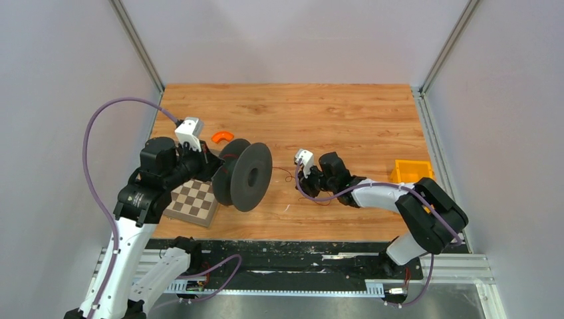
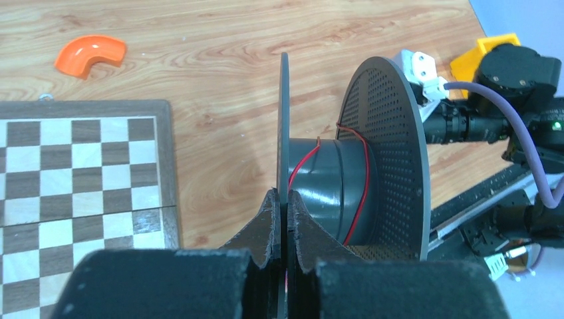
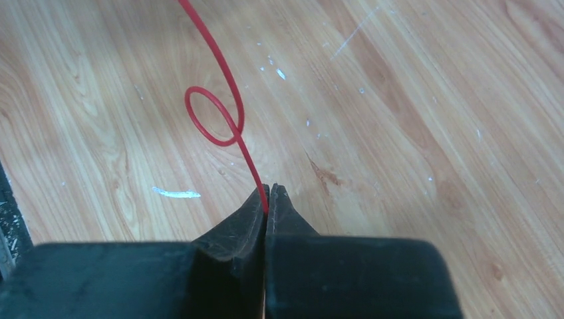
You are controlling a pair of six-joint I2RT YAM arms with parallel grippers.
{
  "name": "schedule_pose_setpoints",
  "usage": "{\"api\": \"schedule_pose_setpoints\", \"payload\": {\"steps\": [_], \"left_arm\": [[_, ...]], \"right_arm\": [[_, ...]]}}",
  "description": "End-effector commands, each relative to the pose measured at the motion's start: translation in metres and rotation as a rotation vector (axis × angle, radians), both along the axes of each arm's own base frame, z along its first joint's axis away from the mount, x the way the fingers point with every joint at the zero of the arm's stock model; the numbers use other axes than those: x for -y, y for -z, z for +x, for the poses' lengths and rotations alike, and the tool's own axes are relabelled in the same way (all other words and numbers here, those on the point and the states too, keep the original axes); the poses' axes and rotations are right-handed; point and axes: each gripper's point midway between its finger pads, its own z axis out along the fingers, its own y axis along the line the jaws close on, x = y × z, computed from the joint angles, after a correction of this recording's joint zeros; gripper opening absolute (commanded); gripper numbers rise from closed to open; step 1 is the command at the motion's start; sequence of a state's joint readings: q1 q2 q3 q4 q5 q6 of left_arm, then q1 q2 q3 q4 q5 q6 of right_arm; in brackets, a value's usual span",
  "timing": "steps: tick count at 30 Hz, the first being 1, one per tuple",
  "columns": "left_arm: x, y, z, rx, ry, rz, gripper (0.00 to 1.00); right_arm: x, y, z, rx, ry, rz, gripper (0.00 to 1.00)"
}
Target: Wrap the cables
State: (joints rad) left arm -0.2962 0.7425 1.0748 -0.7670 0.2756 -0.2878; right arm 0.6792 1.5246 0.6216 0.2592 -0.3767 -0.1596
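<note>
A black spool [image 1: 245, 175] hangs in the air left of the table's middle. My left gripper [image 2: 284, 199] is shut on its near flange [image 2: 284, 126], holding it upright. A thin red cable [image 2: 362, 173] makes a couple of turns round the spool's hub [image 2: 329, 189]. In the top view the cable [image 1: 284, 174] runs from the spool toward my right gripper [image 1: 307, 178]. In the right wrist view my right gripper [image 3: 269, 194] is shut on the cable [image 3: 229, 93], which forms one small loop just beyond the fingertips.
A folded chessboard [image 1: 193, 201] lies under the left arm, near the front edge. An orange curved piece [image 1: 222, 136] sits behind the spool. An orange box [image 1: 411, 171] rests at the right edge, close to the right arm's elbow.
</note>
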Motion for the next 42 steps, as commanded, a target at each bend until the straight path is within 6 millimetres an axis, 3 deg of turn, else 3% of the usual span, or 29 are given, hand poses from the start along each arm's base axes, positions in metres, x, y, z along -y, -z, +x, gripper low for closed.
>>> {"api": "schedule_pose_setpoints", "payload": {"steps": [1,6,11,17,22,26,35,42], "left_arm": [[-0.013,-0.046,0.016,0.135,-0.108,-0.079,0.00],[-0.035,-0.053,0.036,0.126,-0.206,-0.081,0.00],[-0.040,-0.065,0.049,0.133,-0.249,-0.122,0.00],[-0.031,-0.070,0.054,0.097,-0.267,-0.251,0.00],[-0.022,-0.072,0.060,0.091,-0.282,-0.403,0.00],[-0.031,-0.062,0.069,0.066,-0.367,-0.438,0.00],[-0.063,-0.035,0.078,0.094,-0.478,-0.212,0.00],[-0.055,-0.013,0.071,0.126,-0.379,-0.003,0.00]], "right_arm": [[0.007,-0.004,0.020,0.006,0.112,0.008,0.00],[0.017,-0.005,0.021,-0.001,0.171,-0.002,0.04],[0.021,-0.007,0.017,-0.005,0.182,-0.004,0.05],[-0.001,-0.014,0.003,-0.034,0.106,0.059,0.00],[-0.047,-0.041,-0.033,0.057,-0.016,0.096,0.00],[-0.076,-0.066,-0.058,0.153,-0.061,0.077,0.00],[-0.104,-0.140,-0.070,0.419,-0.028,0.019,0.00],[-0.123,-0.194,-0.056,0.559,-0.040,0.007,0.00]]}}
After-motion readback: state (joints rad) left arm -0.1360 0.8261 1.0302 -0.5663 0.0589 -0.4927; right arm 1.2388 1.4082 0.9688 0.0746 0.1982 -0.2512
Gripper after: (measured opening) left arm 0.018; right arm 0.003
